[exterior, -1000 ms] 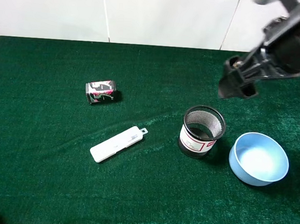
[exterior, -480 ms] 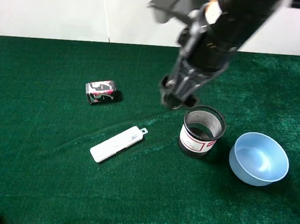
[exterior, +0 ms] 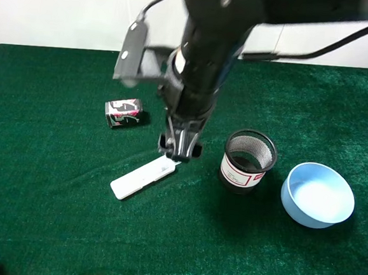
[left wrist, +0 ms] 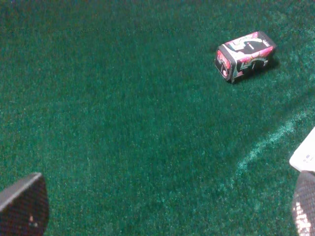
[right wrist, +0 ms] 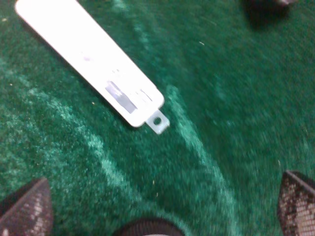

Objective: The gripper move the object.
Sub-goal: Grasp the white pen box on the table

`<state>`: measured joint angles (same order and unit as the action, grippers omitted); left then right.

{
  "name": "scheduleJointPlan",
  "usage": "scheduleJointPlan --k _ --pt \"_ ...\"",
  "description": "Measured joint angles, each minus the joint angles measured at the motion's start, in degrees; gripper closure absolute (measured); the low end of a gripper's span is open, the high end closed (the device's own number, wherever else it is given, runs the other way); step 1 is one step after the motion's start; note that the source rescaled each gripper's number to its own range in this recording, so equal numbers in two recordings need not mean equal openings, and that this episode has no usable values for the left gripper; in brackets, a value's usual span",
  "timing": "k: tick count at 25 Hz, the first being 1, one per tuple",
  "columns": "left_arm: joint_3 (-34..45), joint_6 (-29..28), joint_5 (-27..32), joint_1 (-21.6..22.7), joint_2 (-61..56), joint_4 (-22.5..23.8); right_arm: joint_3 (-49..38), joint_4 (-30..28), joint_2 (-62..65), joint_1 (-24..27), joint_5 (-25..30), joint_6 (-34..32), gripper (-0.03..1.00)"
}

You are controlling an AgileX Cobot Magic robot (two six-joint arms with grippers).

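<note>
The white stick (exterior: pixel 144 177) lies flat on the green cloth, slanted, with its loop tab at its far right end. My right gripper (exterior: pixel 180 148) has reached across the middle and hangs just above that tab end, apart from the stick. In the right wrist view the stick (right wrist: pixel 88 61) and its tab lie ahead of the open, empty gripper (right wrist: pixel 160 199), between the two mesh-patterned fingertips (right wrist: pixel 24 209). My left gripper (left wrist: pixel 162 206) is open and empty over bare cloth. A corner of the stick (left wrist: pixel 306 155) shows at the edge of the left wrist view.
A black-pink-white printed box (exterior: pixel 123 112) lies left of the right arm and shows in the left wrist view (left wrist: pixel 244 55). A black mesh cup (exterior: pixel 248 162) stands right of the stick. A light blue bowl (exterior: pixel 318 194) sits to the right of the cup.
The right arm has swung from the far right to the middle of the table and come down over the stick's tab end. The stick, box, cup and bowl have not moved.
</note>
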<state>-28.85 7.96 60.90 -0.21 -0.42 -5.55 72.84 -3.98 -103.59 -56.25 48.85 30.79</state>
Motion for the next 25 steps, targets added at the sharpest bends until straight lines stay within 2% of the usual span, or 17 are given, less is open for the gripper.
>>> scheduleJointPlan --k 5,14,25 --pt "0.0 0.0 0.0 0.0 0.0 0.0 0.04 0.44 -3.7 -2.21 -1.86 3.95 -0.03" --pt "0.0 0.0 0.0 0.0 0.0 0.0 0.04 1.33 -10.12 -2.24 -7.89 9.47 -0.03" --pt "0.0 0.0 0.0 0.0 0.0 0.0 0.04 1.92 -15.47 -2.24 -14.0 11.79 -0.03"
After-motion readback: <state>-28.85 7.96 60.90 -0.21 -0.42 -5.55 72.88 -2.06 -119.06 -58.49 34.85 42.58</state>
